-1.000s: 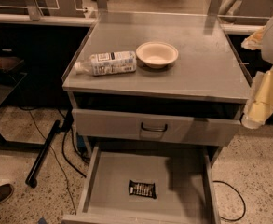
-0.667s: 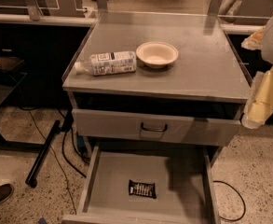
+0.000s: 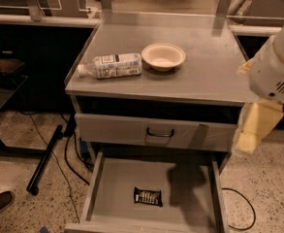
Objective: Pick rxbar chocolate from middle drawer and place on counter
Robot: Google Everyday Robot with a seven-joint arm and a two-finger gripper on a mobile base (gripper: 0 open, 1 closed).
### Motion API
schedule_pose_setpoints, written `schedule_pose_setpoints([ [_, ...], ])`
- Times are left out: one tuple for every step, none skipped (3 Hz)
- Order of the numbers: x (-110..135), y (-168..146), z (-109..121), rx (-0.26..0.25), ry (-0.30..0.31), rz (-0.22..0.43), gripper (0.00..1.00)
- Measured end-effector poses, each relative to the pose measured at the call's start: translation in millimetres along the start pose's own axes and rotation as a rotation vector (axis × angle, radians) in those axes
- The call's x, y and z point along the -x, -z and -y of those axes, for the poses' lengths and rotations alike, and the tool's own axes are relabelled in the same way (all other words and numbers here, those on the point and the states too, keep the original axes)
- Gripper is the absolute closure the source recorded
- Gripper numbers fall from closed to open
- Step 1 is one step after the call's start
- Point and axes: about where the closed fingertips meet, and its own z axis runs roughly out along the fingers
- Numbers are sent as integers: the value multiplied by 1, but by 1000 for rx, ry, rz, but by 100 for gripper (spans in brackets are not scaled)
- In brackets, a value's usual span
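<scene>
Moved since a second ago: my arm and gripper (image 3: 252,132), now lower at the right edge; everything else lies as before.
- Item, gripper: hangs off the right front corner of the counter (image 3: 214,72), above the right wall of the middle drawer (image 3: 117,188). I have it open.
- Item, rxbar chocolate (image 3: 148,196): flat on the open middle drawer's floor, near its front.
- Item, bottle (image 3: 113,65): lying on the counter, left side.
- Item, bowl (image 3: 163,56): upright, just beside the bottle.

Grey metal worktop (image 3: 204,76) carrying a clear bottle (image 3: 111,65) lying on its side, a shallow bowl (image 3: 163,56) just beside it. Gripper (image 3: 252,132) hangs by the worktop's near right corner.
</scene>
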Motion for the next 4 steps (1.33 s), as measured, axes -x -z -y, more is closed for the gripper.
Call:
schedule_pose_setpoints([
  [6, -63, -35, 44, 14, -5, 0],
  [6, -62, -34, 43, 14, -4, 0],
  [4, -78, -43, 70, -17, 12, 0],
  [0, -152, -67, 154, -58, 80, 0],
])
